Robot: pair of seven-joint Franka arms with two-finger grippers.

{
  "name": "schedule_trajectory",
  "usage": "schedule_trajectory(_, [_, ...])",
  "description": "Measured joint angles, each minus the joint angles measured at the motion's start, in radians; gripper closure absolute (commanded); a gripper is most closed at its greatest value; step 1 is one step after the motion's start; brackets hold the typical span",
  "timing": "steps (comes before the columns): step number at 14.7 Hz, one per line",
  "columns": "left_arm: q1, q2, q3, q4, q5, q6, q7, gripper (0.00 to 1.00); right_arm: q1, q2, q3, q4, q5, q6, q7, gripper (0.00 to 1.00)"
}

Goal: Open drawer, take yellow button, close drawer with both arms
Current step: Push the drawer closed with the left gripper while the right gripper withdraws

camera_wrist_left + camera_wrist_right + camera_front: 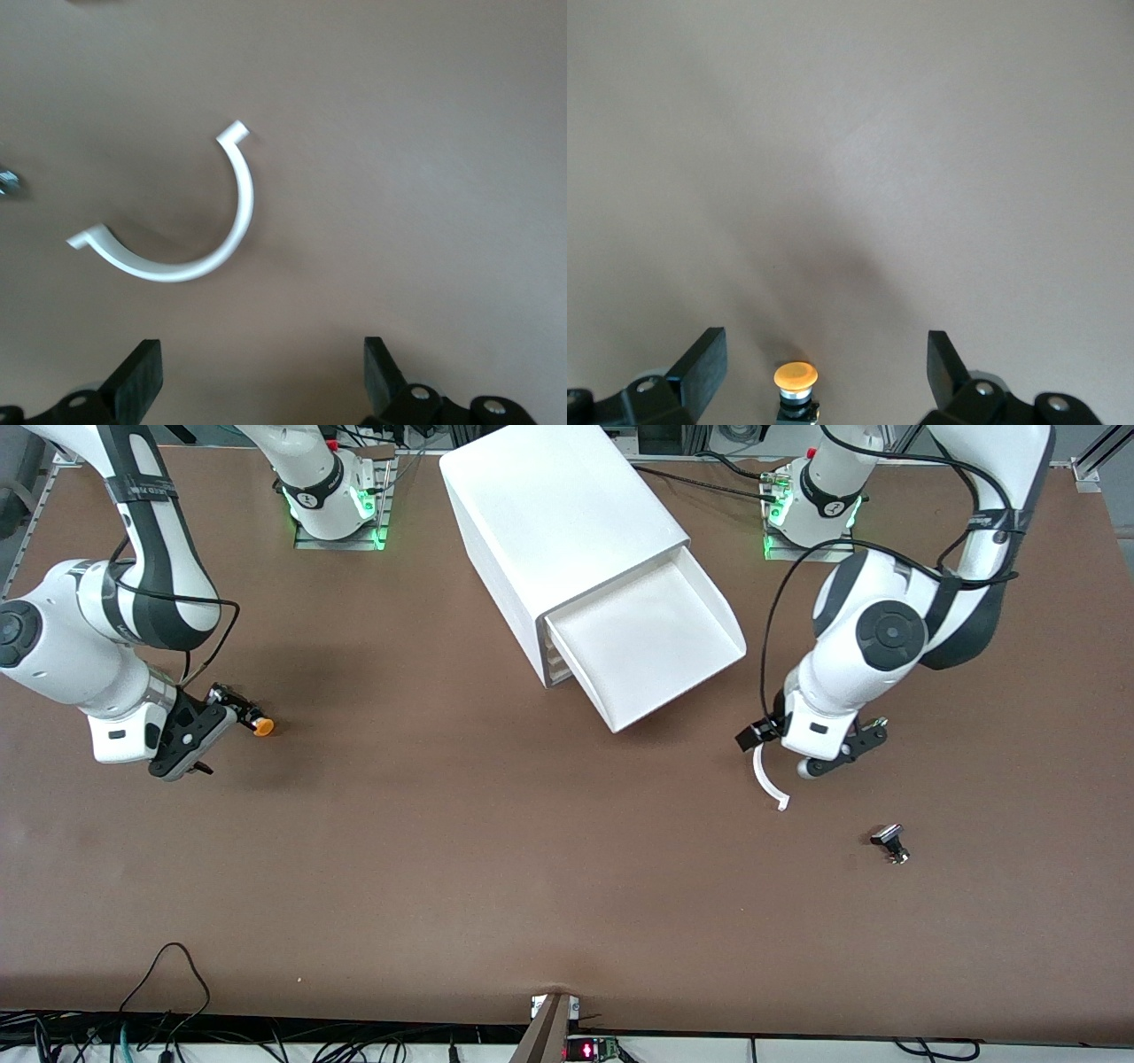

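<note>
The drawer (656, 638) is the top one of the white cabinet (558, 522). It stands pulled out and its tray shows nothing inside. The button (259, 725), orange cap on a black body, lies on the table toward the right arm's end. My right gripper (217, 731) is open over it, and in the right wrist view (824, 372) the button (796, 376) sits between the spread fingers, untouched. My left gripper (811, 757) is open and empty, high over the table beside the drawer's front, and also shows in the left wrist view (261, 372).
A white curved strip (767, 779) lies on the table by the left gripper; it also shows in the left wrist view (177, 257). A small black-and-silver part (890, 843) lies nearer the front camera than that gripper. Cables hang at the table's front edge.
</note>
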Motion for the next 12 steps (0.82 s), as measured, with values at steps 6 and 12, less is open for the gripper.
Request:
schedule_trajectory(6, [-0.028, 0.000, -0.038, -0.043, -0.093, 0.052, -0.041, 0.00, 0.050, -0.028, 0.124, 0.142, 0.005, -0.204, 0.425, 0.00])
schedule_trajectory(12, [-0.036, -0.002, -0.121, -0.068, -0.101, 0.057, -0.090, 0.00, 0.174, -0.055, 0.149, 0.254, -0.066, -0.372, 0.688, 0.00])
